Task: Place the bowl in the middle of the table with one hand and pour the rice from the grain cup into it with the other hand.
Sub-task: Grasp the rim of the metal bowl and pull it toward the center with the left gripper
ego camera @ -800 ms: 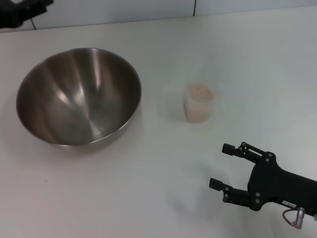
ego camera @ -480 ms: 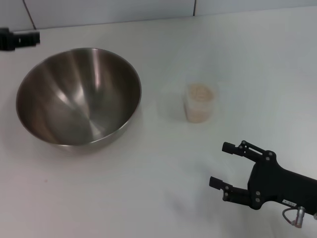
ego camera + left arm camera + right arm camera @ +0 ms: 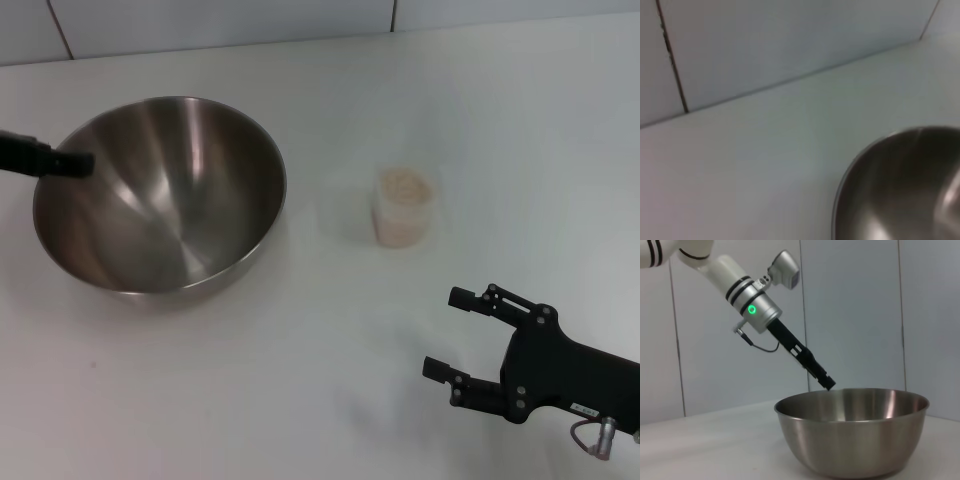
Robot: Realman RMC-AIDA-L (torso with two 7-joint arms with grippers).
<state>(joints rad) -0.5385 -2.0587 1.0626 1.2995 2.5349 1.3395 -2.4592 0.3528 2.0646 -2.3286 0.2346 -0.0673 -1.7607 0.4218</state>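
The left gripper [image 3: 80, 163] reaches in from the far left, its black tip just above the bowl's [image 3: 160, 195] left rim; in the right wrist view the tip [image 3: 827, 384] hangs right at the rim of the bowl [image 3: 852, 432], slanting down from a silver-white arm with a green light, and whether its fingers are parted cannot be told. The steel bowl sits upright and empty on the left of the white table [image 3: 300, 380]. To its right, well apart from it, stands the clear cup [image 3: 404, 207], upright and full of rice [image 3: 405, 186]. At the near right, the right gripper [image 3: 447, 334] hovers over bare table, fingers spread wide and holding nothing, pointing left, nearer than the cup.
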